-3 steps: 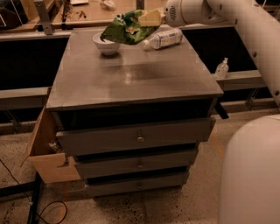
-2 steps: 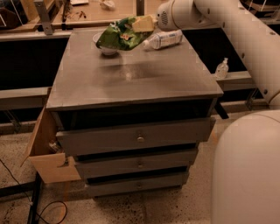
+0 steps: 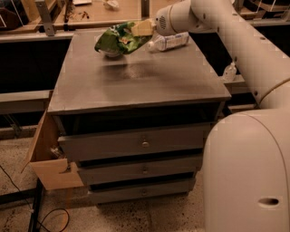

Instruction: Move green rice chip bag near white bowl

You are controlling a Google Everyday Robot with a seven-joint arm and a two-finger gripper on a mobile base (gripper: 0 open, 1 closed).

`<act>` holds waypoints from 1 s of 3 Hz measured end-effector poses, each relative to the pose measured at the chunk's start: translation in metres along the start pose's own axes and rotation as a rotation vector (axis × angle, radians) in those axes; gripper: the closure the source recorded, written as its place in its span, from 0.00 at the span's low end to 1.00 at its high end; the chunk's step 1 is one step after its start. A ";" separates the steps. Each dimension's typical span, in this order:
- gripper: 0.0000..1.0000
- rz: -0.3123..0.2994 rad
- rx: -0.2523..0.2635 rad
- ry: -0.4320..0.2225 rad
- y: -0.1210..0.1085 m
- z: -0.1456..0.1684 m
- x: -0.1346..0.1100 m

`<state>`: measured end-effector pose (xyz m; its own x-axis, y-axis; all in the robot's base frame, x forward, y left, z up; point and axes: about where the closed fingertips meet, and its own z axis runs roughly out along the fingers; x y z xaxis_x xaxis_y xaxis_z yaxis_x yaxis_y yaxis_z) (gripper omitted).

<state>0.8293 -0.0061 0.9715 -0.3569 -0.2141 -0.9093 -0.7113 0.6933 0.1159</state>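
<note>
The green rice chip bag (image 3: 118,38) hangs in the air above the far left part of the grey cabinet top (image 3: 136,81). My gripper (image 3: 141,29) is opening at the bag's right end and letting it go. The white bowl (image 3: 110,53) sits on the cabinet top right under the bag; only its lower part shows below the bag.
A clear plastic bottle (image 3: 170,41) lies on its side at the far right of the top, just under my arm. The cabinet has several drawers (image 3: 145,144). A cardboard box (image 3: 47,158) leans at its left side. A wooden table (image 3: 90,9) stands behind.
My gripper has carried the green bag a little to the left and down, over the white bowl. The bowl and bottle have not moved.
</note>
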 end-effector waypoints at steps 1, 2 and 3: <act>0.36 0.021 -0.005 -0.010 -0.003 0.008 -0.002; 0.12 0.045 0.000 -0.012 -0.008 0.007 0.003; 0.00 0.043 0.013 -0.031 -0.018 -0.014 0.013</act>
<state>0.8290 -0.0309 0.9630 -0.3676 -0.1629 -0.9156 -0.6877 0.7104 0.1497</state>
